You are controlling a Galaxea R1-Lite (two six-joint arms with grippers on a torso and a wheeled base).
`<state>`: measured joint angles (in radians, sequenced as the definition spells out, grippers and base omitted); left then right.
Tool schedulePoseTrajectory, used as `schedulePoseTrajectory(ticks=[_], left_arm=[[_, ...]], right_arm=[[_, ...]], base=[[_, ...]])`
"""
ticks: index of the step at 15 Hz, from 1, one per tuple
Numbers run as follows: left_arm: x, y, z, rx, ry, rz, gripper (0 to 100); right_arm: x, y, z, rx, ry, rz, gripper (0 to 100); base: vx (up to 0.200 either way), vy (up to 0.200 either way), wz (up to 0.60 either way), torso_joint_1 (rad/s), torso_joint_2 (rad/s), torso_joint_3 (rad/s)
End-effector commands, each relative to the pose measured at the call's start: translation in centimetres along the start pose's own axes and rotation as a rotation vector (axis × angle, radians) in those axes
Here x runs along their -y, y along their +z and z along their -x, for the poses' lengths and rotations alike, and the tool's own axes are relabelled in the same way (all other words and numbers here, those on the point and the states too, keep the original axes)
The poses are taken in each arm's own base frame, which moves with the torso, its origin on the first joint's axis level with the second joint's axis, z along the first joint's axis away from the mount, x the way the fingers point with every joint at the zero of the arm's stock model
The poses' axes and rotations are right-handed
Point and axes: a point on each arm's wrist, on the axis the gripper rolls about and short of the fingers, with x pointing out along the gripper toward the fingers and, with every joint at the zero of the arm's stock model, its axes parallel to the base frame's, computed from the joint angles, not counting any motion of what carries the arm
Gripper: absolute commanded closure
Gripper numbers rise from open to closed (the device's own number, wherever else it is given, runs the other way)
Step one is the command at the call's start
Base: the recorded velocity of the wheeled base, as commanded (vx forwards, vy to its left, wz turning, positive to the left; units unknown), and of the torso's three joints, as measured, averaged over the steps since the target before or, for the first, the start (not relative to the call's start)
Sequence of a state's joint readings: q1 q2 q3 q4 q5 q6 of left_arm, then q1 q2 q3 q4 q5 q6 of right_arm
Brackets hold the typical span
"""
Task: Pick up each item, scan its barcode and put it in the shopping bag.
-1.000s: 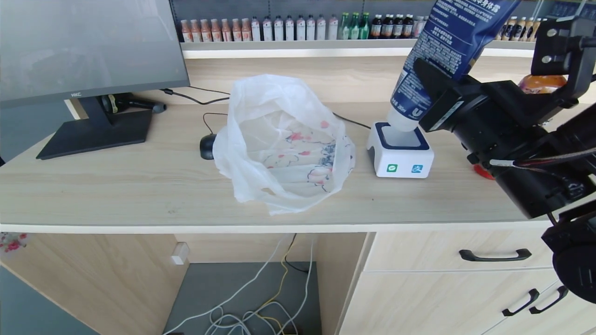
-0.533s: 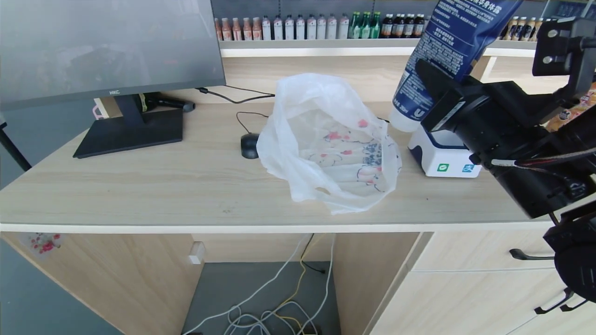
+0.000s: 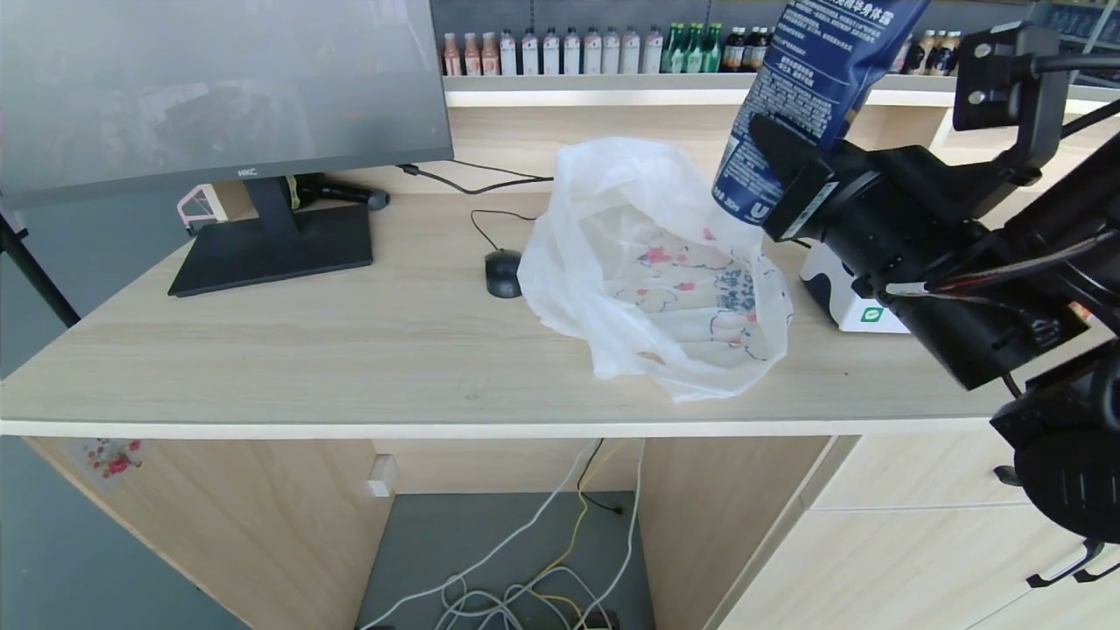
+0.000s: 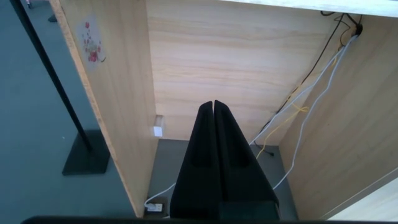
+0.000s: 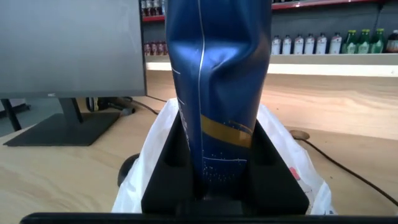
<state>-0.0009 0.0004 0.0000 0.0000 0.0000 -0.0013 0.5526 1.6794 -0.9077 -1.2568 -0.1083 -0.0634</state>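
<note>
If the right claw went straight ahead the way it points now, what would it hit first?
Most likely the shopping bag: the right claw, shut on the blue tube, points toward its raised rim. Depth is hard to judge, so it might pass just over.

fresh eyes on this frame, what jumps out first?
The big blue tube clamped in the right gripper, tilted cap-down at the right edge of the white shopping bag, which lies open mid-counter. After that, the dark monitor at the far left and the small white scanner just right of the bag.
</note>
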Motion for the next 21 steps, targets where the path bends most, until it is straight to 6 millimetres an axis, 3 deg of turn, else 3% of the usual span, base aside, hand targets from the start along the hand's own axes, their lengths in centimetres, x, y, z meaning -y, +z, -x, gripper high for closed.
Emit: schedulePoseTrajectory(ticks=[1, 5, 9, 15, 21], left_arm=[[0.0, 0.0, 0.0, 0.0, 0.001, 0.0, 100], [0.0, 0.0, 0.0, 0.0, 0.001, 0.0, 100], [0.0, 0.0, 0.0, 0.0, 0.001, 0.0, 100], [0.0, 0.0, 0.0, 0.0, 0.001, 0.0, 100], [0.0, 0.0, 0.0, 0.0, 0.001, 0.0, 100]], right_arm=[[-0.1, -0.2, -1.2, -0.037, 0.0, -0.005, 100], [-0.8, -0.5, -3.5, -0.119, 0.019, -0.002, 100], [-1.6, -4.4, -6.5, -0.201, 0.05, 0.005, 100], [-2.2, -9.5, -7.3, -0.234, 0.068, 0.006, 100], [-3.3, -10.9, -7.6, -0.232, 0.086, 0.002, 100]], base=[[0.0, 0.0, 0.0, 0.0, 0.0, 0.0], [0.0, 0.0, 0.0, 0.0, 0.0, 0.0], [0.0, 0.0, 0.0, 0.0, 0.0, 0.0], [0.0, 0.0, 0.0, 0.0, 0.0, 0.0], [0.0, 0.0, 0.0, 0.0, 0.0, 0.0]])
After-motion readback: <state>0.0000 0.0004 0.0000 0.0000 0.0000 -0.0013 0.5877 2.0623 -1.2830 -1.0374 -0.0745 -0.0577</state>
